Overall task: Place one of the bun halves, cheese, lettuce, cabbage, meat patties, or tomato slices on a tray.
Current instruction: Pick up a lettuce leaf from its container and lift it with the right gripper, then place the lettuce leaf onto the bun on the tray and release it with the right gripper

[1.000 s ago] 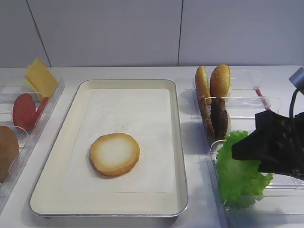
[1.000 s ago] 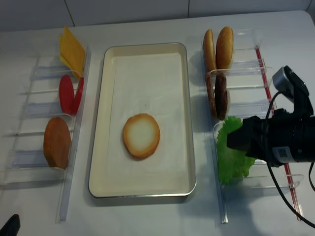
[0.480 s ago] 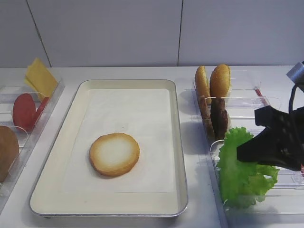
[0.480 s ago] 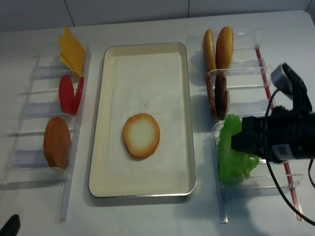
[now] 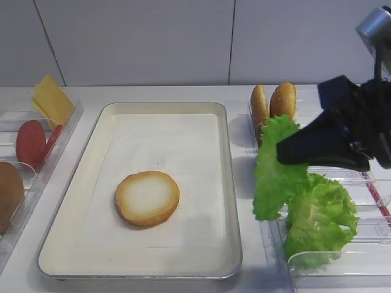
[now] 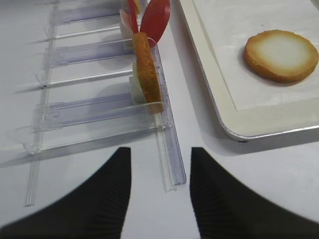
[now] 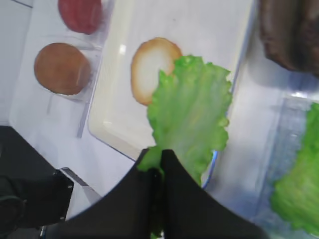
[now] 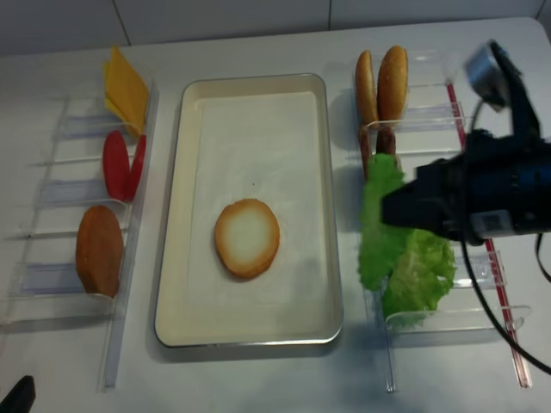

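My right gripper (image 5: 282, 152) is shut on the edge of a bright green frilly lettuce leaf (image 5: 274, 166), which hangs in the air between the right bins and the tray (image 5: 227, 183). In the right wrist view the lettuce (image 7: 192, 112) is pinched between the black fingers (image 7: 160, 158), above the tray's near right edge. From above, the lettuce (image 8: 375, 219) hangs just right of the tray (image 8: 254, 120). One bun half (image 5: 147, 198) lies cut face up on the tray's paper. My left gripper (image 6: 160, 152) is open and holds nothing, over bare table near the left bins.
A bulkier mass of ruffled green leaves (image 5: 322, 220) fills the near right bin. Bun halves (image 5: 275, 105) stand on edge behind it, with meat patties (image 7: 289, 30) beside them. The left bins hold cheese (image 5: 52, 97), tomato slices (image 5: 30, 141) and a bun (image 5: 8, 194).
The right gripper shut on the lettuce leaf in the bin, then lifted it up and to the left, toward the tray. The left gripper has not moved.
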Controlling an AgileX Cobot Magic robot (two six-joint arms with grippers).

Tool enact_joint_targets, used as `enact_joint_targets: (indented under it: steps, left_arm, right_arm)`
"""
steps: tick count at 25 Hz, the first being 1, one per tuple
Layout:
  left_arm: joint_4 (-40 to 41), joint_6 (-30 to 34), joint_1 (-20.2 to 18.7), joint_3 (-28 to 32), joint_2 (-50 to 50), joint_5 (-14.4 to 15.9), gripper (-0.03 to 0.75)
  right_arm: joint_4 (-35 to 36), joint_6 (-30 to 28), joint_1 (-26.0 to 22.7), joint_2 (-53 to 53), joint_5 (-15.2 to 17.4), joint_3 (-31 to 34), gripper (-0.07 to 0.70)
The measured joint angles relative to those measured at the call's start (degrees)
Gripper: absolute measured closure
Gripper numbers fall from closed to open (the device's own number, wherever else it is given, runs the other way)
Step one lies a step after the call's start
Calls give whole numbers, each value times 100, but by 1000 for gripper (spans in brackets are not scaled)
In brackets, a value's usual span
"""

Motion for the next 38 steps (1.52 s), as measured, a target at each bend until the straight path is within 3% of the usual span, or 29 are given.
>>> enact_joint_targets:
  steps: [6, 11, 17, 26, 34, 38]
  left_arm:
    - [0, 0, 0, 0, 0, 0, 422]
    - [0, 0, 0, 0, 0, 0, 422]
    - [0, 0, 0, 0, 0, 0, 422]
    - [0, 0, 0, 0, 0, 0, 422]
    - [0, 9, 0, 0, 0, 0, 422]
    - [0, 9, 0, 0, 0, 0, 422]
  right_arm:
    - [354, 138, 1463, 509, -680, -736, 613]
    - [833, -141, 2070, 1579, -873, -1436, 613]
    - [1644, -898, 2176, 2751, -821, -2112, 613]
    - [2497, -1588, 2190, 4064, -373, -2482, 614]
    - [2184, -1547, 2190, 4471, -350, -2526, 614]
    - [1554, -1184, 2190, 4471, -609, -2534, 614]
